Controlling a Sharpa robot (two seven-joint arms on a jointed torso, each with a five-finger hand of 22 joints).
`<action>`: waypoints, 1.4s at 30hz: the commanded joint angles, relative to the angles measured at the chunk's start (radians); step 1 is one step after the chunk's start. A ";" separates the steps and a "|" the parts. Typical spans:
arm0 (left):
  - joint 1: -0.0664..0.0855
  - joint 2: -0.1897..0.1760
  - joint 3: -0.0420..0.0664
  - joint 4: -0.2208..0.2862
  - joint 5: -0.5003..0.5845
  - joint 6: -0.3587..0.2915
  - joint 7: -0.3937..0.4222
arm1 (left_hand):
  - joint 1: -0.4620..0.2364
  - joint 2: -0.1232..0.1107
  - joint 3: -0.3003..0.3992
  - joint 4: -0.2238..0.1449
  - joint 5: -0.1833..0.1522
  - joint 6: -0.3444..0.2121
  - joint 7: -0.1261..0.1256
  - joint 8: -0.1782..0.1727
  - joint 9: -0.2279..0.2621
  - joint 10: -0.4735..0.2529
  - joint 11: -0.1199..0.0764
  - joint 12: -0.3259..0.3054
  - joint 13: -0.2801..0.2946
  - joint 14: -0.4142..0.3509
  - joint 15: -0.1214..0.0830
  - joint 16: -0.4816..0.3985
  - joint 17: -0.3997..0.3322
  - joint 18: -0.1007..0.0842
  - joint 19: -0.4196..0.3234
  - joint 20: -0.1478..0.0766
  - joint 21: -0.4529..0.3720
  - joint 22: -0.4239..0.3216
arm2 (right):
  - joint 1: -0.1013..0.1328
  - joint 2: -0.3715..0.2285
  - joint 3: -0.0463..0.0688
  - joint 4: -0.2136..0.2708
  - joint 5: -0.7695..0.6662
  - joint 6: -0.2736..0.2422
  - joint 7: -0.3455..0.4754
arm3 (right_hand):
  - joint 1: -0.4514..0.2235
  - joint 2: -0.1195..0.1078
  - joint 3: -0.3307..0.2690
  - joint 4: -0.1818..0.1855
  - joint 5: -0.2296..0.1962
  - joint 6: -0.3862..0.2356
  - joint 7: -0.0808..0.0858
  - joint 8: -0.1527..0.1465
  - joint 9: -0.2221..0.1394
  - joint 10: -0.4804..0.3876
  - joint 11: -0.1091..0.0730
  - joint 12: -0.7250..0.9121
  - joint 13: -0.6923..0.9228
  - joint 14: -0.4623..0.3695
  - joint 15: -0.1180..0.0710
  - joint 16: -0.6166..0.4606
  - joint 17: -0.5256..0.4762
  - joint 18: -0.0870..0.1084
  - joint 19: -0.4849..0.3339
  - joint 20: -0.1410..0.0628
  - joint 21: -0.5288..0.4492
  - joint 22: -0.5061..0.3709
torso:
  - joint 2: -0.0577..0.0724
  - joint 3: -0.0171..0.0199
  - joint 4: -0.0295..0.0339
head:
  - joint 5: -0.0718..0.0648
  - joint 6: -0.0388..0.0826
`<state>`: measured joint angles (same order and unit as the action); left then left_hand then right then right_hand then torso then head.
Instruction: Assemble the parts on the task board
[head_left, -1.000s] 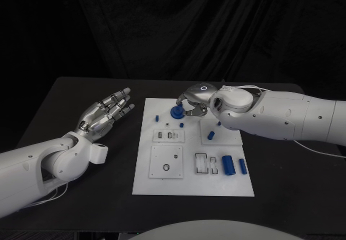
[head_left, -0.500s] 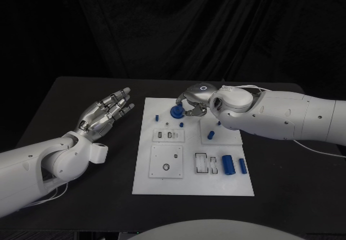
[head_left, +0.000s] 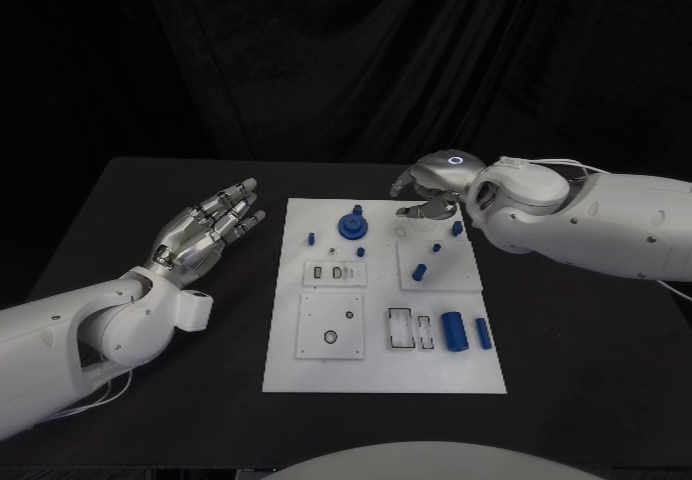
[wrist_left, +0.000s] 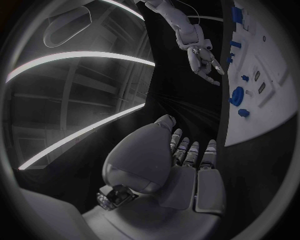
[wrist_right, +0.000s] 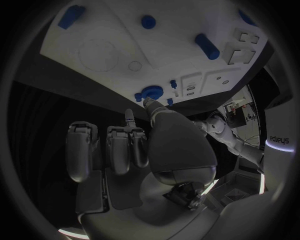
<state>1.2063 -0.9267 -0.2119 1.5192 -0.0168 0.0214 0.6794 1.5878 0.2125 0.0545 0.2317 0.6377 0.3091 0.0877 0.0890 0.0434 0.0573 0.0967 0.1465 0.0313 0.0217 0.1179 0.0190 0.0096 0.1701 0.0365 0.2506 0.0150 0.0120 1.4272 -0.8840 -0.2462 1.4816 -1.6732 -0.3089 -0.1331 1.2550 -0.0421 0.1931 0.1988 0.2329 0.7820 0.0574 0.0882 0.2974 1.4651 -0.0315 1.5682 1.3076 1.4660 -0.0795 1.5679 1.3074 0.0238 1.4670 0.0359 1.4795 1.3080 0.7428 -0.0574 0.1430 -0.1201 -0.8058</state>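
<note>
The white task board (head_left: 382, 345) lies in the middle of the black table. A round blue part with an upright stem (head_left: 352, 225) stands near the board's far edge; it also shows in the left wrist view (wrist_left: 237, 95) and the right wrist view (wrist_right: 151, 92). My right hand (head_left: 428, 192) hovers over the board's far right corner, apart from that part, fingers loosely bent and holding nothing. My left hand (head_left: 214, 224) hangs left of the board, fingers spread and empty. Small blue pegs (head_left: 420, 270) dot the board's upper half.
Two blue cylinders (head_left: 454, 330) lie side by side near the board's right edge, beside white slotted blocks (head_left: 411, 328). A square plate with a hole (head_left: 333, 323) sits at the board's lower left. Bare black table surrounds the board.
My right hand has let go of the round blue part and drawn back to the right and up. The part stays standing on the board. The left hand has not moved.
</note>
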 joint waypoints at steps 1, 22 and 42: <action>-0.001 0.004 0.001 0.000 -0.001 0.007 0.042 | 0.000 -0.010 0.005 0.001 -0.003 -0.001 0.001 -0.004 0.000 -0.005 0.004 0.004 0.000 0.002 0.007 0.003 0.002 0.012 -0.001 0.006 0.004 0.001 | 0.007 -0.040 -0.001 0.023 0.111 -0.007 0.015 | -0.007 0.001 -0.004 0.005 -0.005 0.016 0.002 0.008 -0.001 0.106 0.010 0.003 0.263 0.105 0.006 0.003 0.263 -0.002 0.052 0.003 0.008 0.233 | -0.004 -0.0002 -0.0024 | -0.003 0.001; -0.002 0.014 0.001 0.000 -0.001 0.013 0.043 | 0.000 -0.010 0.006 0.001 -0.002 -0.001 0.001 -0.004 0.000 -0.005 0.004 0.004 0.000 0.002 0.007 0.003 0.002 0.012 -0.001 0.006 0.004 0.001 | -0.050 -0.228 -0.002 0.034 0.128 -0.052 -0.009 | 0.023 -0.020 -0.023 -0.006 -0.046 0.002 0.003 -0.011 -0.014 0.106 0.013 0.003 0.263 0.105 0.010 0.003 0.263 -0.002 0.053 0.008 0.009 0.234 | -0.014 -0.0029 -0.0046 | 0.001 -0.008; -0.005 0.012 0.001 -0.002 -0.001 0.019 0.040 | 0.000 -0.010 0.007 0.001 -0.002 -0.002 0.001 -0.004 0.000 -0.006 0.004 0.005 0.000 0.002 0.007 0.003 0.002 0.012 -0.002 0.006 0.003 0.001 | -0.108 -0.186 -0.002 -0.021 0.093 -0.054 -0.004 | 0.029 -0.028 -0.043 0.003 -0.081 -0.018 0.004 -0.022 -0.024 0.106 0.013 0.003 0.263 0.105 0.010 0.003 0.263 0.002 0.045 0.008 -0.003 0.229 | -0.005 -0.0014 -0.0077 | 0.004 -0.010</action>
<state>1.2025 -0.9152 -0.2118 1.5153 -0.0169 0.0261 0.6794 1.5878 0.2125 0.0544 0.2317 0.6377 0.3091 0.0877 0.0890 0.0434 0.0573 0.0967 0.1462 0.0313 0.0217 0.1179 0.0190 0.0102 0.1702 0.0363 0.2505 0.0150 0.0120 1.3221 -1.0701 -0.2491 1.4643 -1.5669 -0.3437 -0.1311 1.2791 -0.0661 0.1544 0.2014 0.1580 0.7729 0.0618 0.0715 0.2745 1.4667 -0.0265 1.5682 1.3074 1.4688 -0.0766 1.5679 1.3073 0.0238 1.4670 0.0359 1.4807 1.3075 0.7363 -0.0603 0.1341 -0.1138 -0.8167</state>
